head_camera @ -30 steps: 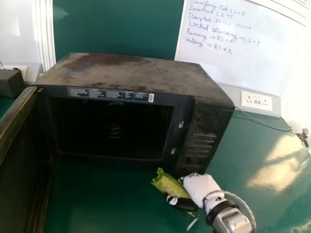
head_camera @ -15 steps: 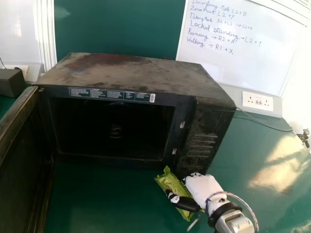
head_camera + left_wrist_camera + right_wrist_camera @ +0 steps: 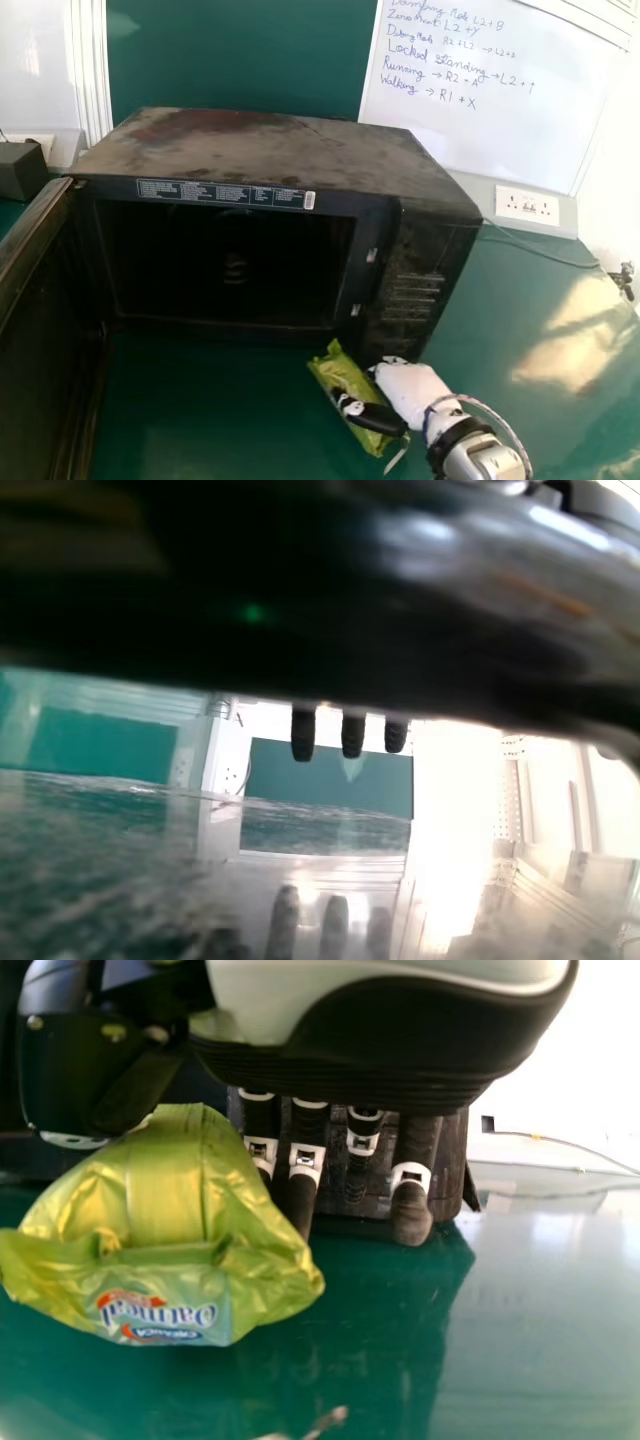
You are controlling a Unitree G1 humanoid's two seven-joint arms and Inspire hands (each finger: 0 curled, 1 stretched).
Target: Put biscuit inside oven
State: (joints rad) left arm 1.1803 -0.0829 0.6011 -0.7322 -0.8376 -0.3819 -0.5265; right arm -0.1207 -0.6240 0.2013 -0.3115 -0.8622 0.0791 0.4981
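Note:
In the head view my right hand (image 3: 405, 388) is low at the right of centre, in front of the black oven (image 3: 280, 155), its thumb lying across the green biscuit packet (image 3: 343, 376). The right wrist view shows the packet (image 3: 180, 1210) between the thumb and the fingers of my right hand (image 3: 305, 1165), which has hold of it. The oven's door (image 3: 45, 300) stands open at the left, and its dark cavity (image 3: 230, 265) faces me. Black fingertips of my left hand (image 3: 352, 734) point down straight in the left wrist view, above a shiny green surface.
The oven rests on a green table (image 3: 220, 410). Behind it at the right are a wall socket (image 3: 527, 206) and a grey cable (image 3: 545, 256). A dark box (image 3: 22, 170) sits at the far left. The open door's edge borders the left side.
The packet, held by my right hand, has turned more upright and then shifted slightly left. The head view has moved a little. The oven stays put with its door open.

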